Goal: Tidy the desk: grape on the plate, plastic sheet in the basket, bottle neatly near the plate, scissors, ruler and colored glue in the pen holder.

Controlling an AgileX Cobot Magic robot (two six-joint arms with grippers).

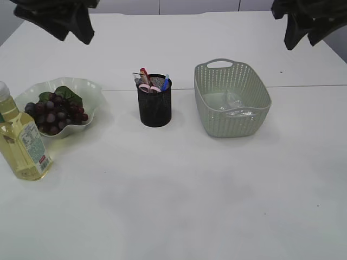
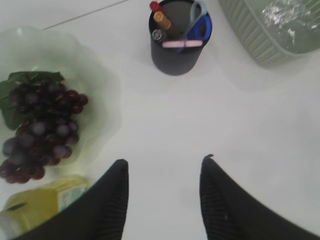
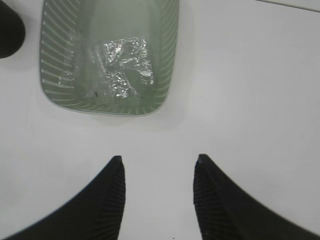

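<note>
A: Can you read anything on the bottle [image 1: 21, 141]?

B: It has a label with a green and red patch, but the print is too small to read. It stands upright at the bench's [image 1: 179, 206] left edge, just in front of the plate [image 1: 89, 92].

A: And the grape [image 1: 54, 114]?

B: On the plate, leaves toward the back.

A: The pen holder [image 1: 155, 108]?

B: Mid-bench, between the plate and the basket [image 1: 255, 89]. The scissors [image 2: 199, 24], colored glue [image 2: 163, 18] and a pink strip stand upright in it, sticking out the top.

A: The plastic sheet [image 3: 122, 65]?

B: Crumpled on the basket floor.

A: The hands?

B: The left hand [image 2: 164, 167] and right hand [image 3: 157, 165] hang high above the bench, jaws parted, holding nothing.
</note>
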